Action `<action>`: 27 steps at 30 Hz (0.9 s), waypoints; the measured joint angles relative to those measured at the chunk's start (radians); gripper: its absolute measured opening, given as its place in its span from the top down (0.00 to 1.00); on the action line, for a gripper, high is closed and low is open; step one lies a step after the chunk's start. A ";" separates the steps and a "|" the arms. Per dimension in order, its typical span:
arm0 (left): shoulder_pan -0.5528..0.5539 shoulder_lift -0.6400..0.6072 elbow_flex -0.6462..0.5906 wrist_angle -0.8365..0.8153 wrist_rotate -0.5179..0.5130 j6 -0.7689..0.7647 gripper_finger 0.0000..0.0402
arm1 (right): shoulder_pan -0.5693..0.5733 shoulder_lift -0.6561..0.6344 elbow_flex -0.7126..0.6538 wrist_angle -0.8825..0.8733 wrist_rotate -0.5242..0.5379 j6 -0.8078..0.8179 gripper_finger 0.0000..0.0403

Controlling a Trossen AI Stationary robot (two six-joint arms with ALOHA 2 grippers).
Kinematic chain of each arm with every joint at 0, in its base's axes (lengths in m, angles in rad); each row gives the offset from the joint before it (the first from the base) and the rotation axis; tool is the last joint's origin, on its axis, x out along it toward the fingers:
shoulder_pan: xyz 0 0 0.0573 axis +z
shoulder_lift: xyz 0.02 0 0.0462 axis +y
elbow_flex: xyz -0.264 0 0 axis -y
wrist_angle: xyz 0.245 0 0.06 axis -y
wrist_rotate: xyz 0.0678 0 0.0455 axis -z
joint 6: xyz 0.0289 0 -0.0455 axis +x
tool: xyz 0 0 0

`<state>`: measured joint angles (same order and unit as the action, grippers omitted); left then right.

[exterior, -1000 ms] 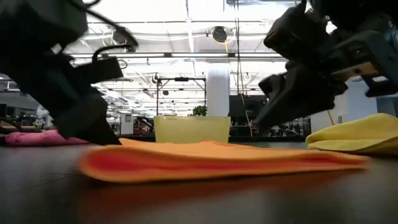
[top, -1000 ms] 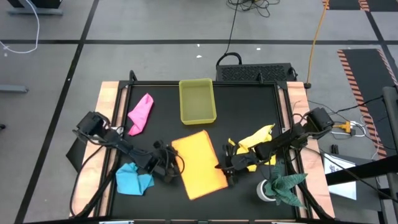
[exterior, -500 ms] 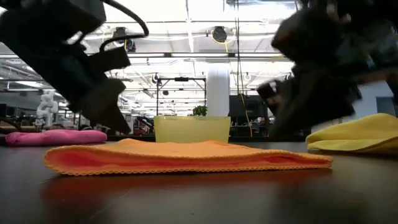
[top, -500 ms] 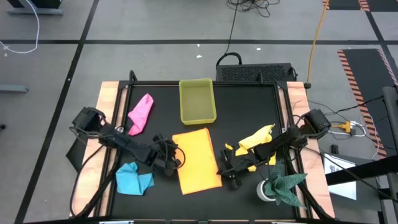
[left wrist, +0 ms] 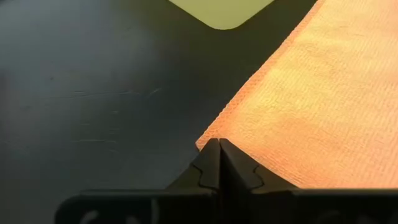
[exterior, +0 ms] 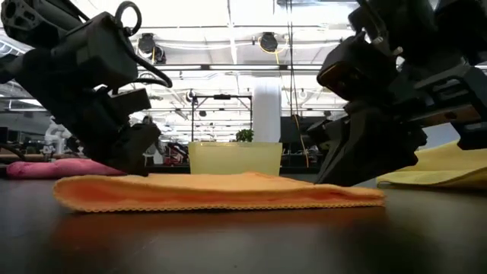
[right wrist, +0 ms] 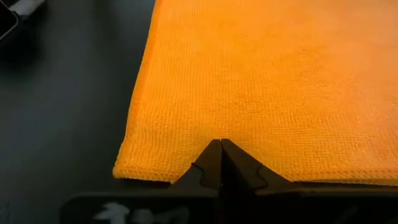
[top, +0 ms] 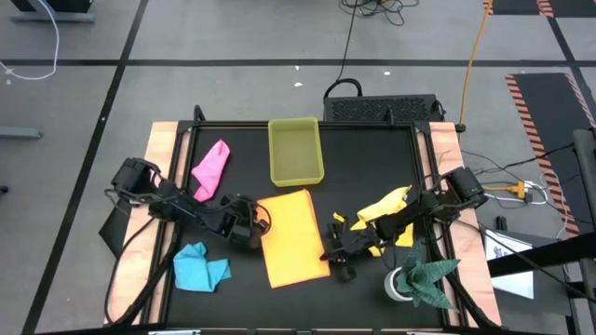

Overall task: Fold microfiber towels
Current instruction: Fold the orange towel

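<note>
At the middle of the black counter (top: pixel 372 167), the orange microfiber towel (top: pixel 293 238) lies flat, a folded rectangle with its long axis running from the translucent yellow rectangular tray (top: pixel 295 150) toward the near edge. It looks smooth and doubled over, its stitched edges neat and barely a wrinkle showing. The left claw (top: pixel 251 228) sits tight against the towel's left long edge, fingers pressed fully together at the hem, but not pinching it. On the opposite side, the right claw (top: pixel 340 256) is shut too, its tips at the towel's right edge near the lower corner. So the towel lies between both claws, each equally close. Any next fold looks set to run across that long axis. The pink (top: pixel 210 168), light blue (top: pixel 200 267) and yellow (top: pixel 382 211) towels wait crumpled around it.
</note>
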<state>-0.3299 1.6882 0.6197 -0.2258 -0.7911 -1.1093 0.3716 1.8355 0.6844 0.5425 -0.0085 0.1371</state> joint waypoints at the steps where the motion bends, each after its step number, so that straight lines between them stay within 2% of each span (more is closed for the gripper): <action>1: -0.002 0.000 0.000 0.000 -0.003 0.003 0.99 | -0.001 -0.003 0.000 -0.010 -0.004 -0.006 1.00; 4: -0.012 0.000 0.001 0.007 -0.025 0.030 0.98 | 0.003 -0.033 -0.001 -0.042 -0.007 -0.027 1.00; 8: -0.038 -0.034 0.022 0.014 -0.033 0.084 0.98 | 0.022 -0.087 -0.004 -0.051 0.058 -0.049 1.00; 17: -0.111 -0.093 0.047 0.081 -0.048 0.169 0.96 | 0.083 -0.080 -0.002 0.159 0.061 -0.067 0.98; 23: -0.115 -0.092 0.027 0.079 -0.039 0.133 0.99 | 0.113 -0.026 0.044 0.194 0.088 -0.112 0.86; 27: -0.111 -0.092 0.018 0.079 -0.039 0.109 0.96 | 0.115 0.016 0.094 0.173 0.111 -0.142 0.75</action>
<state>-0.4413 1.5959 0.6373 -0.1468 -0.8302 -1.0006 0.4870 1.8513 0.7788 0.7156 0.1022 -0.0045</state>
